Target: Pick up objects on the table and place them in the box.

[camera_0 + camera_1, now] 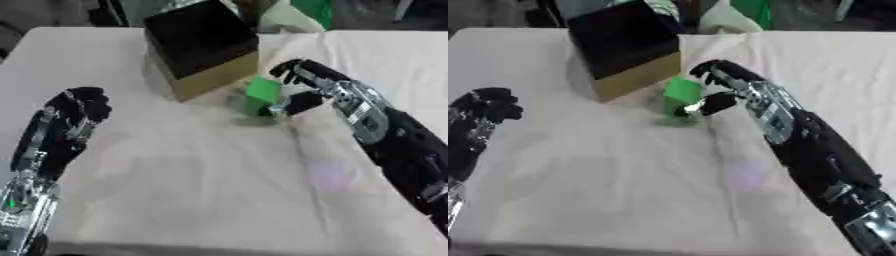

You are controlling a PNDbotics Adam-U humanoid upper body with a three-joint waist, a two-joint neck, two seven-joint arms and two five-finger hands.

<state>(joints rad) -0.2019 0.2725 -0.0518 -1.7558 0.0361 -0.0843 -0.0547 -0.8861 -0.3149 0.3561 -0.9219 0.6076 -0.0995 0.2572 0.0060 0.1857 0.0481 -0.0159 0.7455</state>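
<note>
your right hand (308,89) is open at green block (262,95), thumb by its side, not yet gripping it, block just beside box (203,47), near its open top, so grasp and short lift likely finish placement; left hand (74,112) idle at left, fingers curled, holding nothing

A pale cloth (201,190) covers the table, creased in long folds down its right half, with a faint pinkish patch (331,175) on it toward the right. Beyond the far edge stands something bright green (313,11) beside a whitish shape (284,20), too blurred to make out, and the rest back there is dark, indistinct clutter
</note>
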